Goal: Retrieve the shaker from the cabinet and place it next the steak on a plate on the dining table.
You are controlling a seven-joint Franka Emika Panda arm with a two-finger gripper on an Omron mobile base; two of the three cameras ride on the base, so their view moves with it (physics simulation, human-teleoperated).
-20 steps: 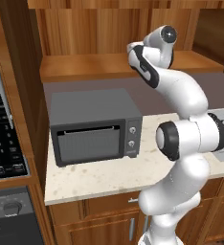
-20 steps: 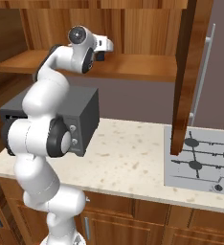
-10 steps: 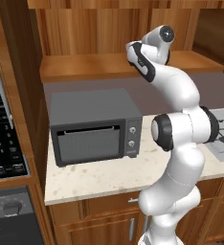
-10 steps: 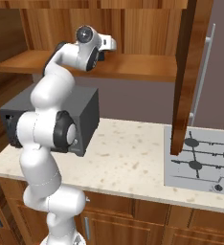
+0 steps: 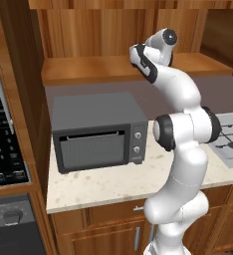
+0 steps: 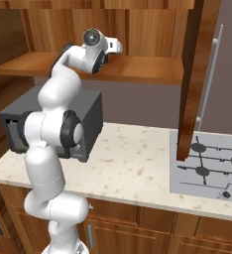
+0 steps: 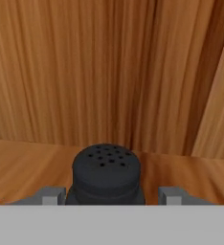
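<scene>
The shaker, a small black cylinder with a perforated round top, stands upright on the wooden shelf of the cabinet, close in front of its streaked back panel. In the hand view it sits between the two fingertips of the pincer, one tip on each side of its body with a small gap visible on both sides; whether the tips already press on it cannot be told, so the pincer's state stays uncertain. In the right base view the pincer reaches into the cabinet just above the shelf, with the white arm bent up from the lower left. In the left base view the arm rises from the lower right and its wrist curls toward the shelf. Below the shelf, a dark grey microwave stands on the beige speckled bench, left of the arm. A grey stovetop lies on the bench to the right, and a brown cabinet door hangs open above it.
</scene>
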